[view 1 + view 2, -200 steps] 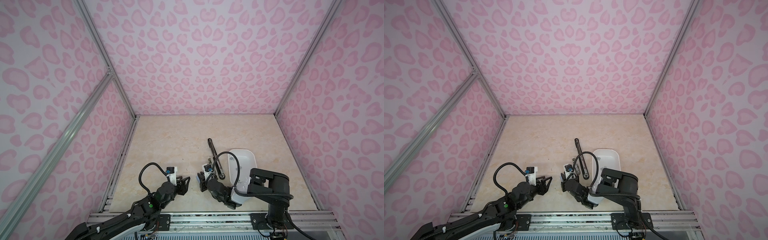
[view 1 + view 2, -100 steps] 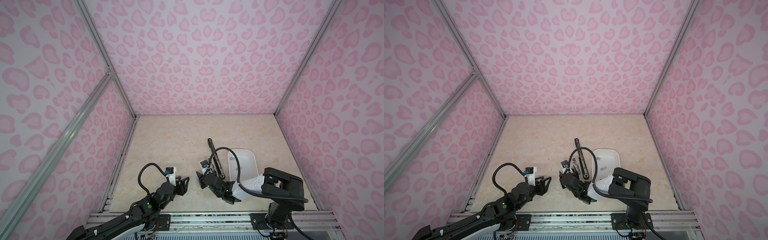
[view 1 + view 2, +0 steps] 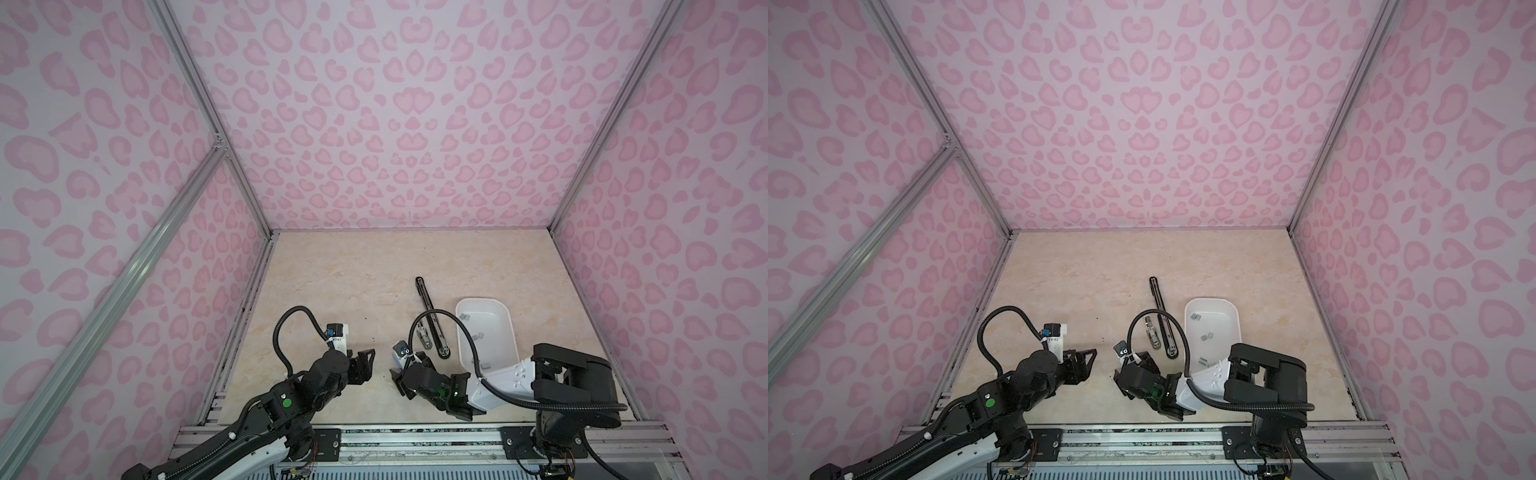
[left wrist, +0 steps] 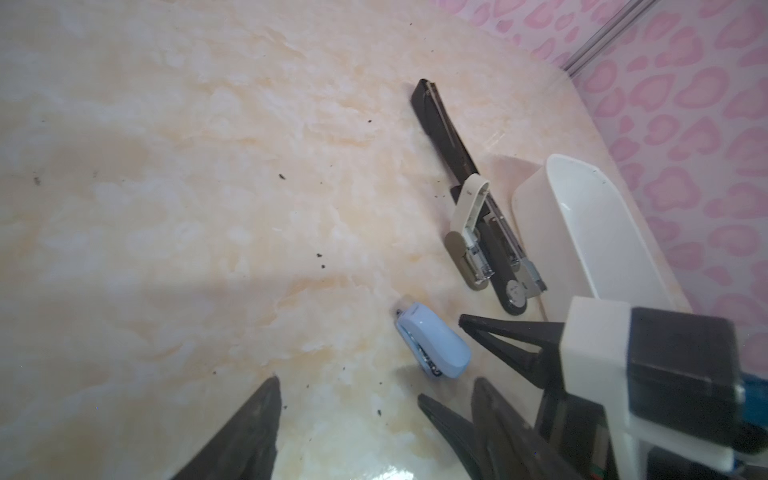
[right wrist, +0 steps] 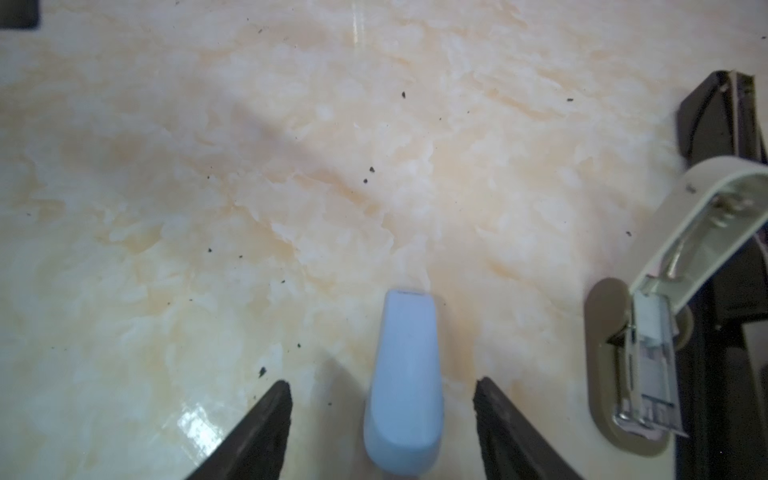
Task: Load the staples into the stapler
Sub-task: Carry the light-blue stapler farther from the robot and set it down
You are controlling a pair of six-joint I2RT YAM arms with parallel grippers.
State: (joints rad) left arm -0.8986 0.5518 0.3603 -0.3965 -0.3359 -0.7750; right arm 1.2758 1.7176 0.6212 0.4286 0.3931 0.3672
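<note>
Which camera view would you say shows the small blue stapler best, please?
The right wrist view: the blue stapler fills the centre, lying between the fingers of the open right claw. The left wrist view shows it whole but smaller. In both top views the right arm hides it.

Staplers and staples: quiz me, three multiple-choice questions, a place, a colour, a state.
1. Where do the loose staples lie?
A) in the white tray
B) scattered beside it
C) on a stapler

2. What colour is the small stapler between the fingers of the right gripper?
A) red
B) light blue
C) black

3. How do that gripper's jaws stand?
A) shut on it
B) open, clear of it
C) shut beside it

1 A: grey strips on its floor.
2 B: pale blue shell.
3 B: table shows beside each finger.
</note>
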